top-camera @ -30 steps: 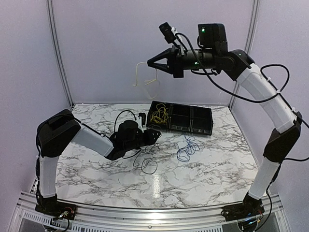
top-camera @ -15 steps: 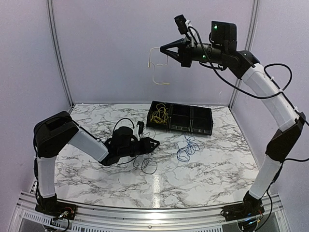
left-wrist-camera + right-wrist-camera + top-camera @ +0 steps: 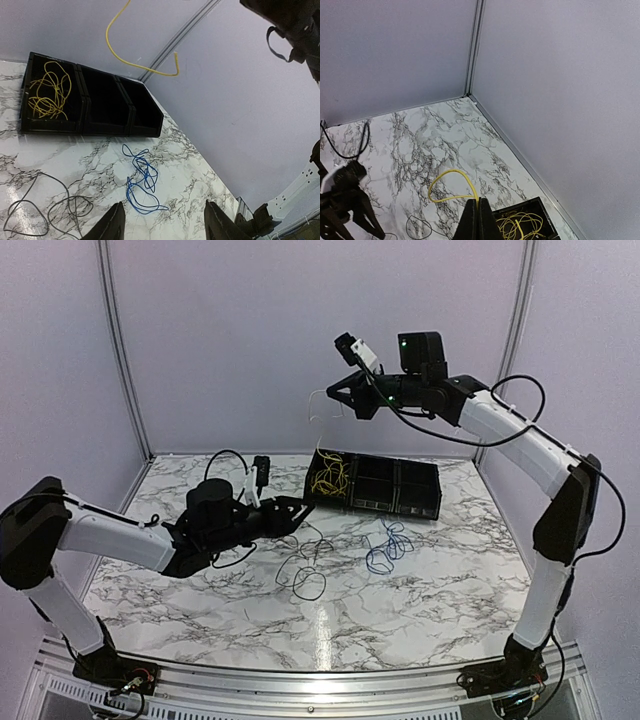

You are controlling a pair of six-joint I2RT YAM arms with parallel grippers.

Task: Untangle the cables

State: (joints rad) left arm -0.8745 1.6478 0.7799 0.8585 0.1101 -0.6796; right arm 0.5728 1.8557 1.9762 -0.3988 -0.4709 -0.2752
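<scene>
Yellow cable (image 3: pixel 318 406) dangles high above the black tray's (image 3: pixel 390 508) left end, pinched in my right gripper (image 3: pixel 333 392); I'd centre and lower it before releasing. Left gripper (image 3: pixel 305 505) sits parted and empty in front of the tray.

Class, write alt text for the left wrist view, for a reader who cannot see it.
On a marble table, a blue cable and a black cable lie apart before a black three-bin tray holding a yellow tangle in its left bin. A yellow cable dangles from above; the left gripper has its jaws open.
</scene>
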